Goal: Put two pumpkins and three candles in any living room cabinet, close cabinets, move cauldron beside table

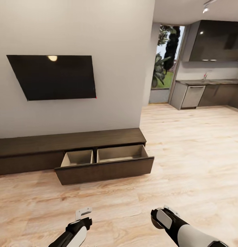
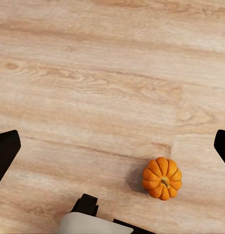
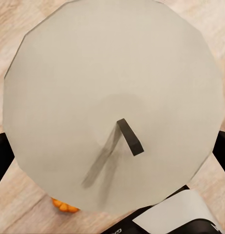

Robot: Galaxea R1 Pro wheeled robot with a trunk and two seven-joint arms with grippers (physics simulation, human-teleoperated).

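Pumpkins: one (image 2: 162,178) logged, lying loose on the wooden floor (image 2: 93,73), stem up, under the left wrist camera. It touches nothing. Its place relative to the cabinet cannot be fixed from that view. An orange sliver (image 3: 64,205) peeps from under the candle in the right wrist view. Whether it is the same pumpkin or the second one cannot be told.

Candles: one (image 3: 112,97) logged, seen end-on with its dark wick (image 3: 129,136), close to the right wrist camera and between the right fingers (image 3: 1,156). The other two are not located.

Cabinet (image 1: 67,140): long, low and dark, against the wall below the television (image 1: 53,77). One wide drawer (image 1: 105,169) is pulled out. Both its pale compartments look empty from the head view.

Left fingers (image 2: 5,151): spread wide, holding nothing, with the pumpkin between and beyond them. In the head view this arm hangs well in front of the cabinet.

Right fingers: dark edges show on either side of the candle. Whether they clamp it or merely flank it cannot be told.

Status, judged: early.
- Nothing is stowed in the visible drawer.
- Outstanding are both pumpkins and all three candles into the cabinet, the drawer shut, and the cauldron set beside the desk-height coffee table.

Next, probably: carry the candle forward to the open drawer.
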